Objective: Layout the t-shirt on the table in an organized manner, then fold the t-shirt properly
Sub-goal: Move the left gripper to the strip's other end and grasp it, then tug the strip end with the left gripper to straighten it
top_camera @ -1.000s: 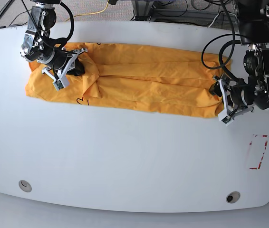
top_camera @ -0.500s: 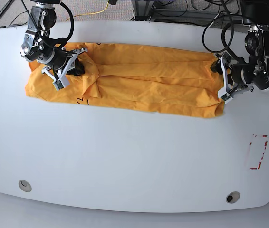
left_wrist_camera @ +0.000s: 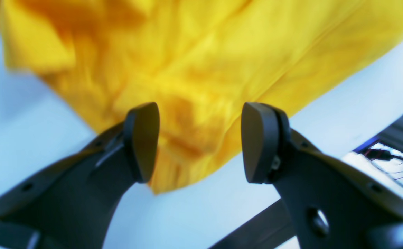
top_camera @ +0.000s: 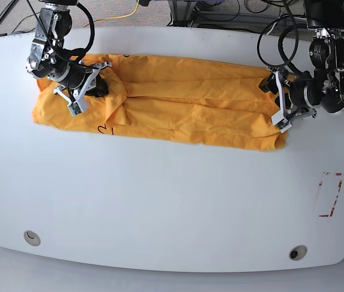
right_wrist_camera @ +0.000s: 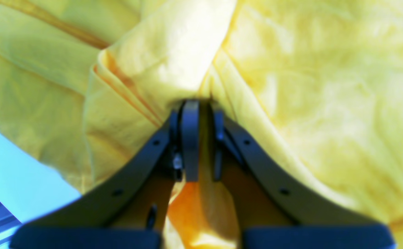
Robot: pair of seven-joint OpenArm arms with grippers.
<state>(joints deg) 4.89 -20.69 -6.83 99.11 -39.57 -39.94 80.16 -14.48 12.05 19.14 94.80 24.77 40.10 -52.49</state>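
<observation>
Item: table (top_camera: pixel 172 201). White, curved edges. Nearest the base camera, a grey grommet (top_camera: pixel 31 237) at 7 o'clock and a second grommet (top_camera: pixel 297 252) at 5 o'clock; a red tape outline (top_camera: pixel 330 194) at 4 o'clock.

Item: t-shirt (top_camera: pixel 178 106). Orange-yellow, wrinkled; lay as a long band folded lengthwise across the far half of the table, running from 10 o'clock to 2 o'clock. Thin black line print (top_camera: pixel 104 129) showed on its near edge.

Item: left end effector (top_camera: pixel 277 104). At 2 o'clock in the base view, at the band's end. Jaws stood wide apart and held nothing; in the left wrist view the bunched cloth corner (left_wrist_camera: pixel 174 152) lay between the fingertips (left_wrist_camera: pixel 142 138) but was not pinched.

Item: right end effector (top_camera: pixel 86 85). At 10 o'clock. Jaws closed on a pleat of the t-shirt (right_wrist_camera: pixel 194 69), cloth gathered up around them.

Step in hand, judged: securing the free end for a crosswise fold. To do it well, the left jaws should sink over all layers of the corner before closing, while the right grip holds its end taut and level.

Change from the earlier frames: the left end effector had travelled from the band's near corner up toward its far corner and inward over the hem. The right end effector and the t-shirt lay unchanged.
</observation>
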